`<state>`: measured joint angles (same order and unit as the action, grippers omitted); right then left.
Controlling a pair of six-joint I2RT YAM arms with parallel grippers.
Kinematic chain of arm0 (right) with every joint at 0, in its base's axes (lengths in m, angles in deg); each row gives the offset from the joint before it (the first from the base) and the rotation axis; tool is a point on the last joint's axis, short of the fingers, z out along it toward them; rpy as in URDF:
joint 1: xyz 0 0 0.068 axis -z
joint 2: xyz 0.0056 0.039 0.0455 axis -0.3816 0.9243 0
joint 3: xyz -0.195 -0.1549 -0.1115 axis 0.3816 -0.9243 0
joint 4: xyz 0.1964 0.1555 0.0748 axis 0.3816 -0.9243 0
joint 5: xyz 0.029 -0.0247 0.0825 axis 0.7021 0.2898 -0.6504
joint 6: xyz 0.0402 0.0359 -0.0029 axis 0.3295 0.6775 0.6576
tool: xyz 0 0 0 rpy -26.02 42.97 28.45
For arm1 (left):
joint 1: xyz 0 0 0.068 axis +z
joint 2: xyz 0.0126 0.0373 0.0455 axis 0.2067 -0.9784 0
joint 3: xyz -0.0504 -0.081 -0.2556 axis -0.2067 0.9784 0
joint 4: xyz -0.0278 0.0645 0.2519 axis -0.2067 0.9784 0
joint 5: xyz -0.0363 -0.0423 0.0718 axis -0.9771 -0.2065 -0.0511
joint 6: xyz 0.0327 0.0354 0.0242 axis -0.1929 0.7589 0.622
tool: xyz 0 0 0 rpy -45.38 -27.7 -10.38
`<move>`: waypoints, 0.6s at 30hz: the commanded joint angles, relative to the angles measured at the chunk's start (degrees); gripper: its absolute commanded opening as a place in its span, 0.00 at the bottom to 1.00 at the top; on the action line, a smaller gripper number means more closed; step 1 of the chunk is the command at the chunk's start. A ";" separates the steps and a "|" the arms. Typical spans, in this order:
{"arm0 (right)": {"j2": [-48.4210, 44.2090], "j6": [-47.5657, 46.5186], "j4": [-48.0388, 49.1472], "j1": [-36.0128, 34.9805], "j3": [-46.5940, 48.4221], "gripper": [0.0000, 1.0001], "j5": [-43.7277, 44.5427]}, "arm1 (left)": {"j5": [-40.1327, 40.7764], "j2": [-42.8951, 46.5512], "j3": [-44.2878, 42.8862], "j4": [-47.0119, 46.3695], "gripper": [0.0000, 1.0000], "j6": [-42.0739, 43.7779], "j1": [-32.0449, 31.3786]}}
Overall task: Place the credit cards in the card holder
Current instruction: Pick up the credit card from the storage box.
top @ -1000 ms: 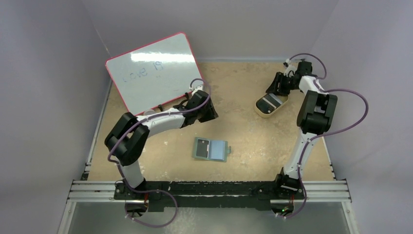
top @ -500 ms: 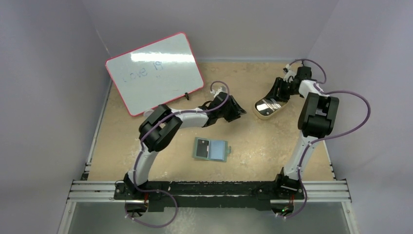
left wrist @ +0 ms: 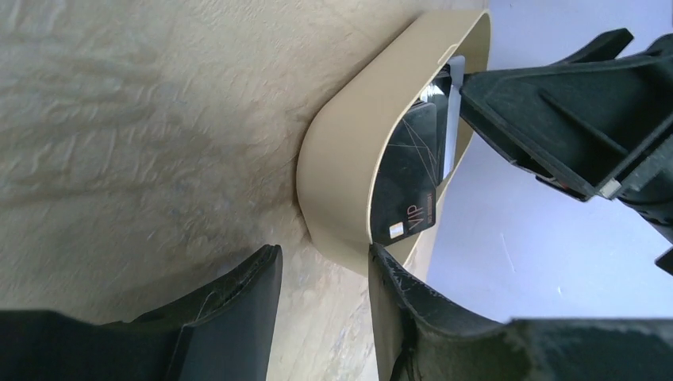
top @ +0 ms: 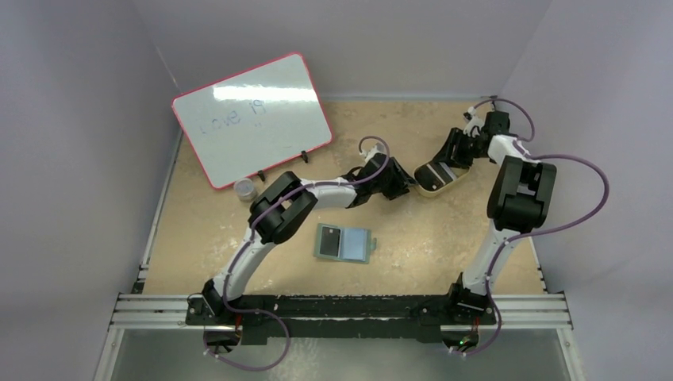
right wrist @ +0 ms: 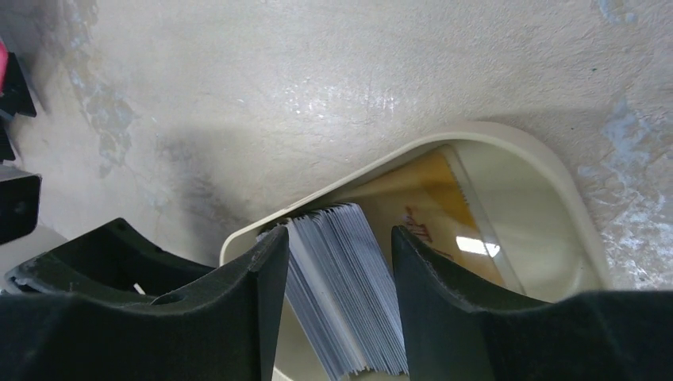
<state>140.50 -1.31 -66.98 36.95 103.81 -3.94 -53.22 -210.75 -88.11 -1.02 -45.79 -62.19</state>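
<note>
The card holder [top: 344, 243] lies open and flat mid-table, its light blue inside up, apart from both arms. A stack of pale blue-white credit cards [right wrist: 341, 278] stands on edge in the tan tray [right wrist: 555, 182], leaning between the fingers of my right gripper [right wrist: 333, 238], which touch it on both sides. A gold card [right wrist: 421, 202] lies flat beneath, and a black VIP card [left wrist: 409, 182] shows over the tray wall [left wrist: 349, 159]. My left gripper [left wrist: 321, 266] is open, its fingertips at the tray's near rounded end. From above, the left gripper [top: 403, 186] and right gripper [top: 452, 157] flank the tray [top: 432, 186].
A red-framed whiteboard [top: 250, 115] leans at the back left with a small jar [top: 246, 189] by its foot. The right gripper's black body [left wrist: 571, 119] hangs close over the tray, facing the left gripper. Purple walls enclose the table.
The left arm has swung right from beside the whiteboard to the tray's near end, uncovering the jar, and its jaws opened wider. The right gripper and tray shifted slightly nearer.
</note>
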 commanded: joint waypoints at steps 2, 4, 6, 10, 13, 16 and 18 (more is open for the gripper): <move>-5.12 1.06 0.00 -0.37 -0.19 0.53 0.23 | 1.57 -2.37 -7.24 2.73 0.43 1.77 0.46; -5.48 1.02 -0.52 -0.46 -0.35 0.53 1.40 | 1.68 -2.94 -8.48 3.72 0.43 2.34 0.71; -5.85 1.05 -0.65 -0.54 -0.81 0.53 1.90 | 1.80 -3.25 -9.75 4.84 0.43 2.95 1.00; -7.20 1.50 -0.34 -0.63 -1.45 0.50 2.26 | 3.84 -3.71 -12.20 10.42 0.42 5.30 1.43; -7.52 1.35 -0.68 -0.80 -1.54 0.47 2.11 | 5.41 -3.85 -13.04 13.79 0.37 6.36 1.78; -7.46 1.00 -0.92 -0.81 -2.18 0.45 3.03 | 5.91 -4.03 -13.09 14.70 0.32 6.99 2.30; -6.94 0.58 -1.48 -0.81 -2.19 0.45 5.10 | 6.03 -4.07 -13.27 15.48 0.30 7.50 2.71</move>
<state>135.89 -0.55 -66.96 36.58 102.26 -1.39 -50.11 -214.40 -99.60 10.26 -41.24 -60.99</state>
